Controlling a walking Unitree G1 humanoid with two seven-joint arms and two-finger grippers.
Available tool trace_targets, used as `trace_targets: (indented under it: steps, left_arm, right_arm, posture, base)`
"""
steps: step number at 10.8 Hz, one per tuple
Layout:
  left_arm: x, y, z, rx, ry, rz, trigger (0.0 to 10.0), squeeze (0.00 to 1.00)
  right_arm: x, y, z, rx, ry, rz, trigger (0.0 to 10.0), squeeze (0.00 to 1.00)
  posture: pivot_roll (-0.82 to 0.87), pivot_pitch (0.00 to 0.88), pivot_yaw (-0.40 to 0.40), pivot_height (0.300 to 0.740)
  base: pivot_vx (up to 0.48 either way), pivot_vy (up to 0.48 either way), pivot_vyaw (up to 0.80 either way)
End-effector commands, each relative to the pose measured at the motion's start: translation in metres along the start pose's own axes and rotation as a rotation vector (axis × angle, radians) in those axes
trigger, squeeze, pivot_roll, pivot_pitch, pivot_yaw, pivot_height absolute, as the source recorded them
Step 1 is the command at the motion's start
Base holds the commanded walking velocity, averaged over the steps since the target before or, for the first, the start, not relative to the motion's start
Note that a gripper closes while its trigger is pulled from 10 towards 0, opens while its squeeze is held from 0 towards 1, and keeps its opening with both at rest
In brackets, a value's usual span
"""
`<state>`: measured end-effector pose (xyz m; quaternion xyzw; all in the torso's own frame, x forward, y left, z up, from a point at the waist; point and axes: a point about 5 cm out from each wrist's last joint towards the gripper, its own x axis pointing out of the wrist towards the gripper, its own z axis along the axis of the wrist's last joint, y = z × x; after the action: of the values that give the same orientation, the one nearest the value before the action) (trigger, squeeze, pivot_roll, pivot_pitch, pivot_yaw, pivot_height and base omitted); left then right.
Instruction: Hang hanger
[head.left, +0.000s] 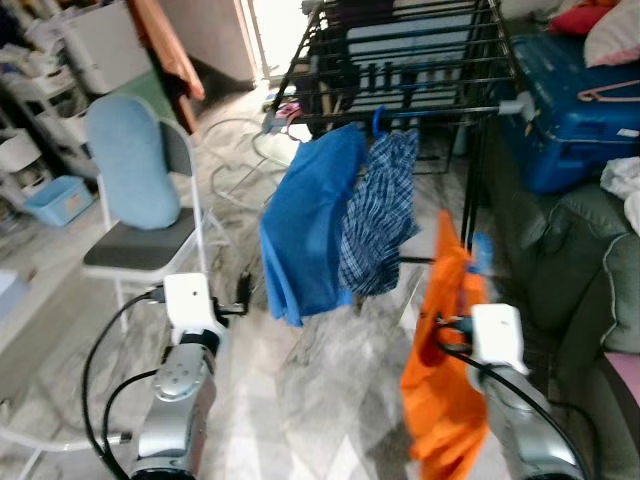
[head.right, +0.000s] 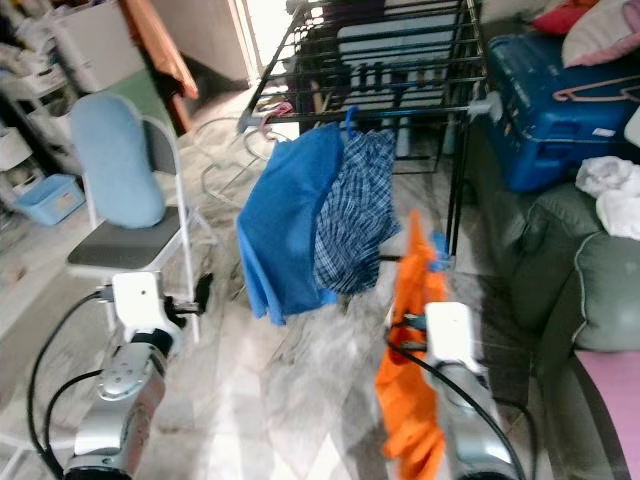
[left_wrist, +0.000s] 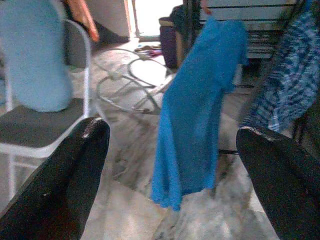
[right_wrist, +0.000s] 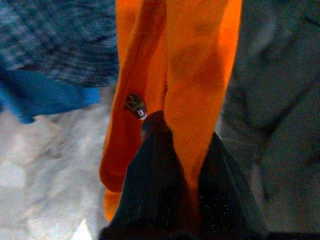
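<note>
- the right claw (right_wrist: 172, 150) is clamped on an orange garment (head.left: 445, 370), its two black fingers pinching a fold of the cloth between them; the rest hangs free below and beside the arm.
- a blue hanger (head.left: 478, 252) shows at the top of the orange garment, near its peak; it is blurred, so i cannot tell how the cloth sits on it.
- held this way the garment is up off the floor (head.left: 300, 400) and in front of the robot, probably so the hanger's hook can be carried to the rack.
- the drying rack (head.left: 400, 60) stands ahead, close to the orange garment. a blue shirt (head.left: 305, 225) and a plaid shirt (head.left: 380, 215) already hang side by side from its front rail, touching each other.
- the rail to the right of the plaid shirt looks bare, so that seems the likely place for this hanger.
- the left claw (left_wrist: 172, 175) has its fingers wide apart with nothing between them, pointed toward the blue shirt; it seems kept free to steady the garment if needed.
- a chair (head.left: 140, 240) with a pale blue cushion stands to the left, a blue suitcase (head.left: 570, 100) and a sofa (head.left: 570, 270) to the right.
- my judgement: the hanging itself is not yet done; a loose pinch on cloth could slip.
</note>
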<state>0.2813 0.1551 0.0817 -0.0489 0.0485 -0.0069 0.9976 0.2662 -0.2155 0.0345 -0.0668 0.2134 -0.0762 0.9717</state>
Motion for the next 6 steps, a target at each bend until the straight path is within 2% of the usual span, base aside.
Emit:
trace_targets:
  steps: [1,4,6]
  left_arm:
    - [-0.002,0.0059,0.0025,0.004,-0.009,0.012,10.0,0.0]
    - [-0.0055,-0.0004,-0.0012,-0.009,0.002,-0.017,10.0,0.0]
    - [-0.0038,0.0014,-0.0003,-0.015,0.005,-0.02,10.0,0.0]
  right_arm:
    - [-0.0002,0.0036,0.0128,0.009,-0.059,0.0,10.0,0.0]
    - [-0.0013,-0.0019,0.0125,0.019,-0.057,-0.023,10.0,0.0]
    - [-0.0011,-0.0016,0.0132,0.019,-0.054,-0.026,10.0,0.0]
  posture:
    - [-0.24,0.0,0.161,0.74]
    - [-0.25,0.0,0.162,0.74]
    - [-0.25,0.0,0.162,0.74]
  base:
    - [0.42,0.0,0.0]
    - [0.45,0.0,0.0]
    - [0.441,0.0,-0.48]
